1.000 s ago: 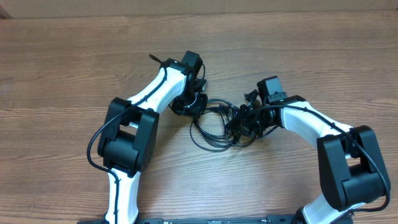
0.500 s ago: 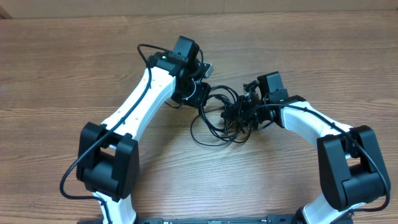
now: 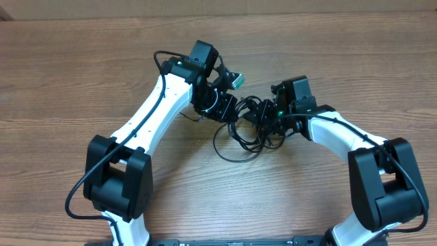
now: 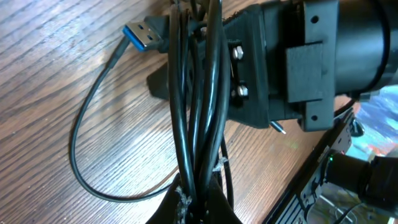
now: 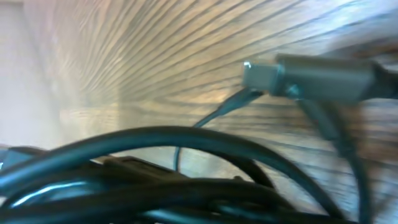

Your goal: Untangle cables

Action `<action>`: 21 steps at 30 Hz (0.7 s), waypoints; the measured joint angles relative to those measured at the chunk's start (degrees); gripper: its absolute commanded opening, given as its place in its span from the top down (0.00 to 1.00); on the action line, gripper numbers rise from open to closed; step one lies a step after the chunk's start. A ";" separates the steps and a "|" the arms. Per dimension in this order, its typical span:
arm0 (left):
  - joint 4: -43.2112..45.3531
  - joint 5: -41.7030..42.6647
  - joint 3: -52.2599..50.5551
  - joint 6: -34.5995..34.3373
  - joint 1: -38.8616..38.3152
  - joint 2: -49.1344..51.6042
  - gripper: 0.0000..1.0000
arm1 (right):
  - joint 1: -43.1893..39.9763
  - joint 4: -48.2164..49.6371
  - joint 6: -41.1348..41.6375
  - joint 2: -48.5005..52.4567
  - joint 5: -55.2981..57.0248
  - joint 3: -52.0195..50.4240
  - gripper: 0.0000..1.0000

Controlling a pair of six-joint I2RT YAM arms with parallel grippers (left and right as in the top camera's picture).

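On the bench [image 3: 68, 68], the left tool [image 4: 198, 210] is pressed together on several of the cables [image 4: 193, 124] at once, so a pull could tighten the knot instead of opening it; whether the right tool [image 3: 272, 117] is spread or pinching I cannot tell. The cables lie between the two tools, thin, black, in loose crossing loops, one ending in a blue-silver plug [image 4: 142, 36].

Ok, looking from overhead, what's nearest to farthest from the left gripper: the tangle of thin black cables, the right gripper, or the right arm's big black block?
1. The tangle of thin black cables: pinched in the left gripper itself.
2. The right gripper: just right of the tangle.
3. The right arm's big black block: far off, lower right.
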 measured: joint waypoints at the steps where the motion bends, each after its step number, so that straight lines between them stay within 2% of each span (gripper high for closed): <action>1: -0.28 -0.02 0.00 0.35 0.00 0.00 0.96 | -0.31 -0.04 -1.14 0.00 -1.86 0.02 0.58; 4: -1.38 -0.39 0.00 0.81 0.00 0.00 0.96 | -2.99 -0.68 -5.46 -0.07 -12.31 0.61 0.54; 12: -1.79 -1.29 0.00 2.16 0.00 0.00 0.96 | -13.46 -1.84 -10.93 -3.17 -34.99 2.10 0.54; 17: -1.79 -1.42 0.00 2.34 0.00 0.00 0.96 | -17.97 -10.69 -14.27 -3.50 -36.13 2.54 0.53; 21: -1.81 -4.15 0.00 2.23 0.00 0.00 0.96 | -20.15 -19.43 -17.11 -3.50 -28.11 2.67 0.46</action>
